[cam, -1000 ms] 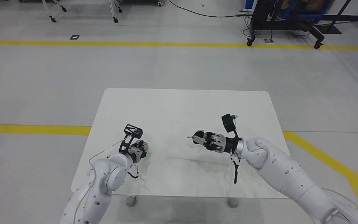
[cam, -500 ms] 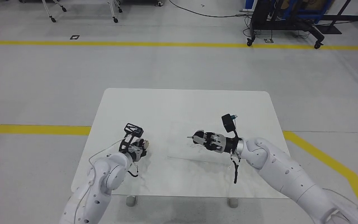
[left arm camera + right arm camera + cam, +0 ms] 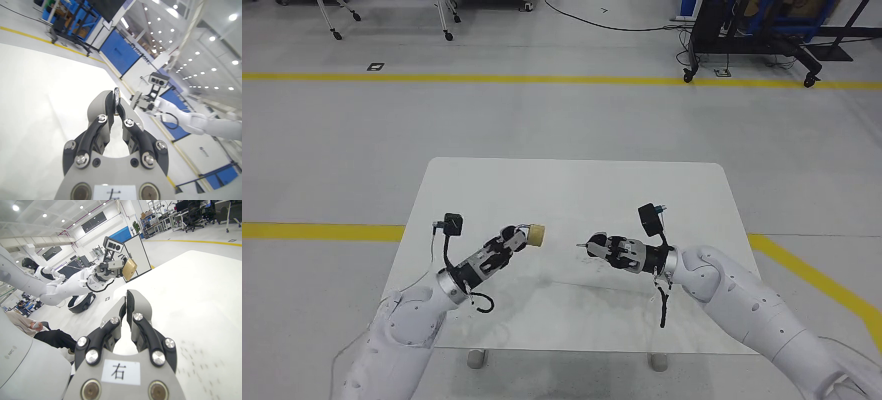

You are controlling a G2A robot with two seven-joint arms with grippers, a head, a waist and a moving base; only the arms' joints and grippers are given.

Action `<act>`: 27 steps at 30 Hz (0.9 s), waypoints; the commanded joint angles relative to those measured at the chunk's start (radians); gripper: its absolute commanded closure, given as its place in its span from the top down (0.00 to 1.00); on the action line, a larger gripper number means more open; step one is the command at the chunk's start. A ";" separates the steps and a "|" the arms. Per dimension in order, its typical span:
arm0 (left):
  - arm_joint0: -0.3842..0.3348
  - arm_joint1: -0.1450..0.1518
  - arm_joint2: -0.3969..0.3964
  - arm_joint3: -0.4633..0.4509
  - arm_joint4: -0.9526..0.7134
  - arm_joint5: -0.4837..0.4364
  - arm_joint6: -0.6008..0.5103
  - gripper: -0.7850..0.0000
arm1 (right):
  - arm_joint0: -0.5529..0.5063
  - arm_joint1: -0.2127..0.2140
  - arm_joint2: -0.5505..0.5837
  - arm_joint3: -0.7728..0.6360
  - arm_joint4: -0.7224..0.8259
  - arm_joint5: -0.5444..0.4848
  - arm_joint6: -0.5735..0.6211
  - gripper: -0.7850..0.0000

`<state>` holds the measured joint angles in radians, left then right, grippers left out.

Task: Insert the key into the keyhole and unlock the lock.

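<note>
Swinging up from low over the left part of the table [image 3: 572, 190], the left gripper [image 3: 514, 239] now presents the lock [image 3: 536, 235], clamped between its fingers, toward the stationary right gripper [image 3: 597, 246], whose fingers pinch the key [image 3: 583, 243]; with lock and key still apart, alignment for insertion is likely next

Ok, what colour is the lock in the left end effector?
Brass gold; the lock shows best in the right wrist view.

Left gripper [image 3: 520, 239] pinched closed, forearm aimed toward 2 o'clock. Right gripper [image 3: 594, 246] pinched closed too, aimed toward 9 o'clock. Tips face each other, apart.
</note>
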<state>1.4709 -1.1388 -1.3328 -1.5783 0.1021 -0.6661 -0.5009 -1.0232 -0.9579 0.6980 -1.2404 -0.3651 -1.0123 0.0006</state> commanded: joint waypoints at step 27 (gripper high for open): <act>-0.088 -0.008 0.134 0.163 -0.224 -0.194 -0.153 0.00 | 0.040 -0.055 -0.020 -0.041 0.026 0.123 -0.006 0.00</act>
<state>1.3824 -1.1464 -1.1980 -1.4155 -0.1206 -0.8602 -0.6553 -0.9834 -1.0126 0.6778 -1.2817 -0.3384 -0.8885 -0.0053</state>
